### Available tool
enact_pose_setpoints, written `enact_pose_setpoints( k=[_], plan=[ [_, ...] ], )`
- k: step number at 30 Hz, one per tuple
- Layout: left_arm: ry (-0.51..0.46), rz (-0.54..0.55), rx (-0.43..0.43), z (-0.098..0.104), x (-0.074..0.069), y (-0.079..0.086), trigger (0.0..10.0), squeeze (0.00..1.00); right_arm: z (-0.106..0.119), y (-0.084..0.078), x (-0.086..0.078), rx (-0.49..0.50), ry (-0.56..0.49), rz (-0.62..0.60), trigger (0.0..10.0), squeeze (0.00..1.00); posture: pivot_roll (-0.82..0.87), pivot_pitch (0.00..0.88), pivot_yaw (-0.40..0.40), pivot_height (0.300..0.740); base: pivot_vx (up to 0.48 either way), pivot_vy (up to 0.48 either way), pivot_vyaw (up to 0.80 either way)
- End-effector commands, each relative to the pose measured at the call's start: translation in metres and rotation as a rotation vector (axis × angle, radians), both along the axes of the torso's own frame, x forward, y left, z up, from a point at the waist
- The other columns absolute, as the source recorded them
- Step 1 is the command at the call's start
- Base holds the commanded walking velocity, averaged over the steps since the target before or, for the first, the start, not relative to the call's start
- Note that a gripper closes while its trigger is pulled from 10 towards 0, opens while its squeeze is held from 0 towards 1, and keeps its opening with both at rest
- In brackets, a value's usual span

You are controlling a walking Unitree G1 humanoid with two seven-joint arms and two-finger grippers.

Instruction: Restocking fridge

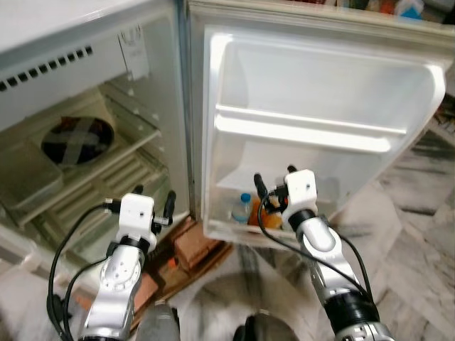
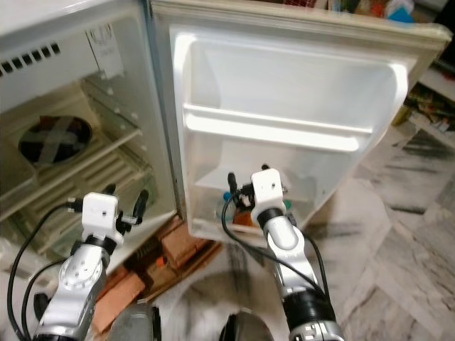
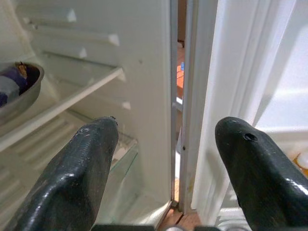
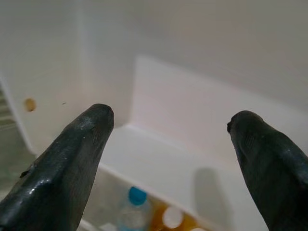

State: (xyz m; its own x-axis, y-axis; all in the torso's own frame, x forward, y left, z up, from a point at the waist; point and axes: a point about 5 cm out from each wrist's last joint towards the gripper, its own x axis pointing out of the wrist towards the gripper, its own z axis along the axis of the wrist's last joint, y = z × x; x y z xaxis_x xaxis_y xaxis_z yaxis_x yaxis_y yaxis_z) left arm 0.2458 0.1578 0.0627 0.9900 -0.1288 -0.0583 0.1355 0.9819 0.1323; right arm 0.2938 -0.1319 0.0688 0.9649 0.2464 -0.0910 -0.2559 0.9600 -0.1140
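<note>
The fridge stands open, its white door (image 1: 320,85) swung out to the right. In the door's bottom shelf (image 1: 227,231) stand a clear bottle with a blue cap (image 4: 137,196) and an orange bottle with a white cap (image 4: 172,217). My right gripper (image 1: 274,175) hangs open just above them, inside the door, holding nothing. My left gripper (image 1: 155,193) is open and bare near the hinge, facing the lower part of the fridge's body.
A round metal bowl (image 1: 77,138) with dark contents sits on the fridge's shelf. The door's middle shelf (image 1: 306,135) is bare. Red bricks (image 1: 195,245) lie under the fridge's front corner. Marble floor (image 1: 405,234) spreads to the right.
</note>
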Motion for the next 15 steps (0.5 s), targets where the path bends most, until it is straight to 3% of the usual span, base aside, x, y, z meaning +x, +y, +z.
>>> enact_pose_setpoints(
  k=[1,8,15],
  plan=[
    [0.019,-0.022,0.004,-0.005,-0.002,-0.003,10.0,0.0,-0.012,-0.009,-0.002,-0.013,0.074,-0.043,10.0,0.0,0.15,0.029,-0.109,0.74,0.0,0.0,0.0],
    [0.038,0.0,0.005,-0.009,-0.002,-0.001,10.0,0.0,-0.025,-0.009,0.0,-0.009,0.185,-0.029,10.0,0.0,0.14,0.03,-0.098,0.74,0.0,-0.393,0.0],
    [0.073,-0.016,-0.004,-0.015,-0.003,-0.007,10.0,0.0,-0.029,-0.003,0.001,-0.001,0.23,0.021,10.0,0.0,0.13,0.029,-0.081,0.74,0.0,-0.457,0.0]
  ],
)
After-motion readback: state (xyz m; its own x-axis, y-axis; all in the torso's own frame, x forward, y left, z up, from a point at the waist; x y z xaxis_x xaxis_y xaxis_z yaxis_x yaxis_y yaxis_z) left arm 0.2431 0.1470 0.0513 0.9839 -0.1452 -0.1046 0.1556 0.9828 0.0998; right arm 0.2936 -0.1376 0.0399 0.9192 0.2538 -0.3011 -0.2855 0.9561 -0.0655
